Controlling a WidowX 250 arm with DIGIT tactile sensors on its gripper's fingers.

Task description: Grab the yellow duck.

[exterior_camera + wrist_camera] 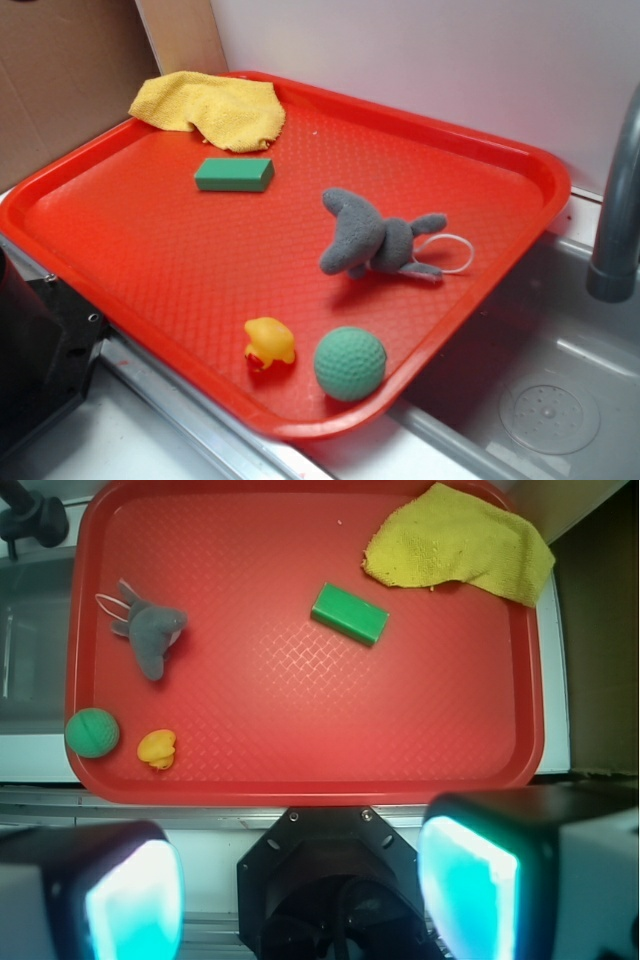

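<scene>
gripper [300, 880] pads fill the bottom of the wrist view, spread wide, holding nothing, high above the tray's near edge.
from the gripper outward: yellow duck [157, 748] lies ahead and well off to the left in the wrist view, near the red tray [300, 780] near-left corner, just beside the green ball [92, 731], apart from it or barely so. in the exterior view the duck [269, 343] lies tipped over near the front rim, beak end toward that rim; body is rounded, long axis weak, roughly across the tray's short side. judgement: move is left and forward, then down. grey plush toy [150, 632] lies farther in.
</scene>
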